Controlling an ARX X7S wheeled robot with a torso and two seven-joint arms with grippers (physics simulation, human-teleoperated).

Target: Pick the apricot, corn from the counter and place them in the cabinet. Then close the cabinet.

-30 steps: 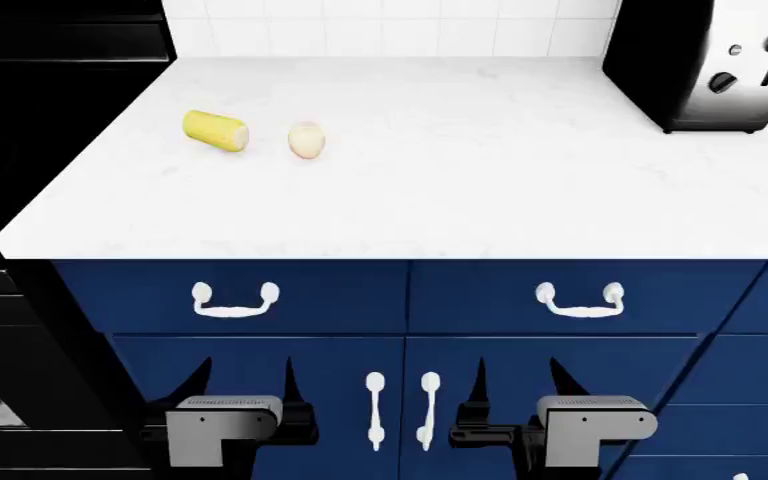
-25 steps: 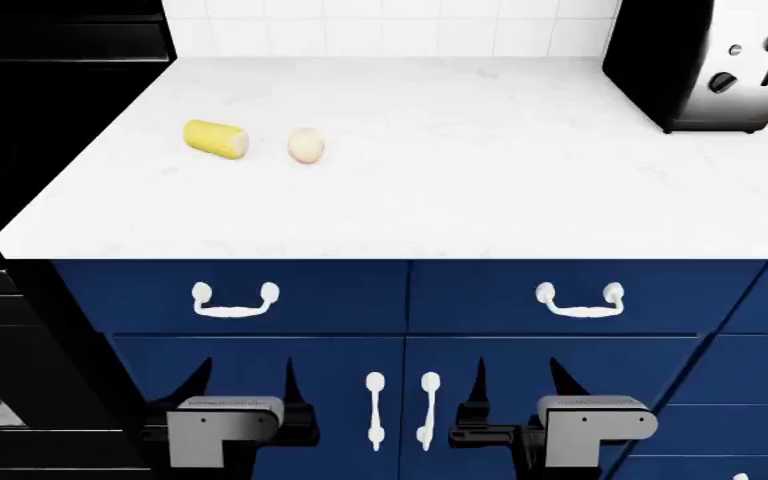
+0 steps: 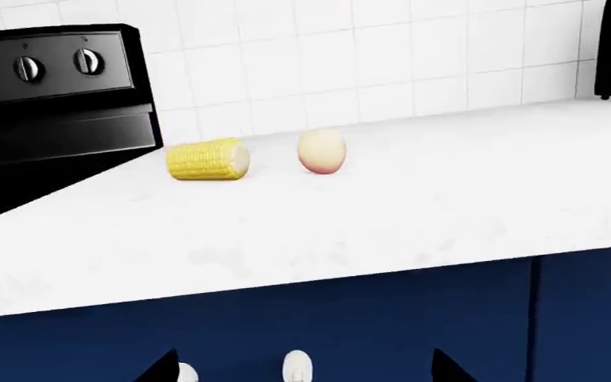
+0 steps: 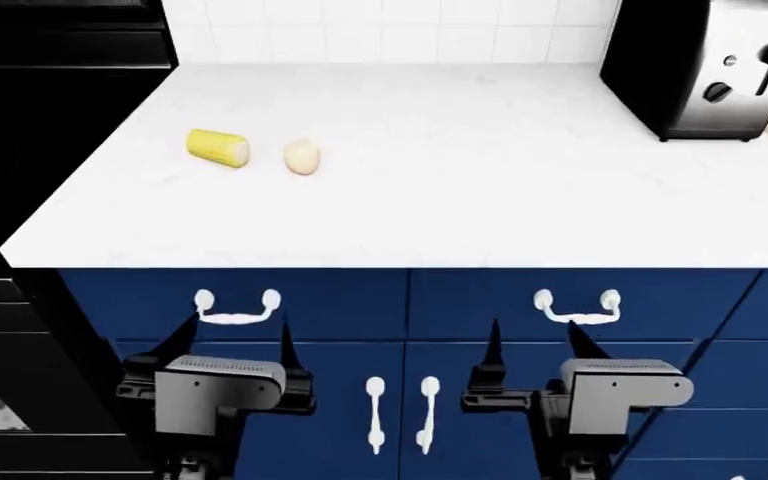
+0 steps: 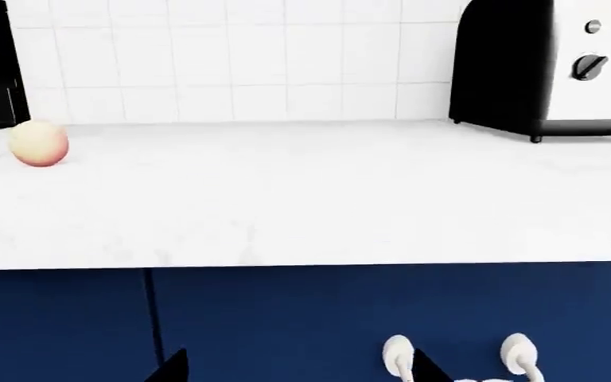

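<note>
Black-and-steel toaster [image 4: 718, 70], black stove [image 3: 56, 95], white tile backsplash [image 4: 384, 30], blue cabinet fronts [image 4: 491, 300] with white handles [image 4: 578, 308].

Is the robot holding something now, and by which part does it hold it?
Nothing is held. Both the left gripper and right gripper are open in front of the cabinet doors; the corn and apricot lie on the counter.

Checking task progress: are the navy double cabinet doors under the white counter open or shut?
Shut. Both navy cabinet doors sit flush, their white handles side by side.
</note>
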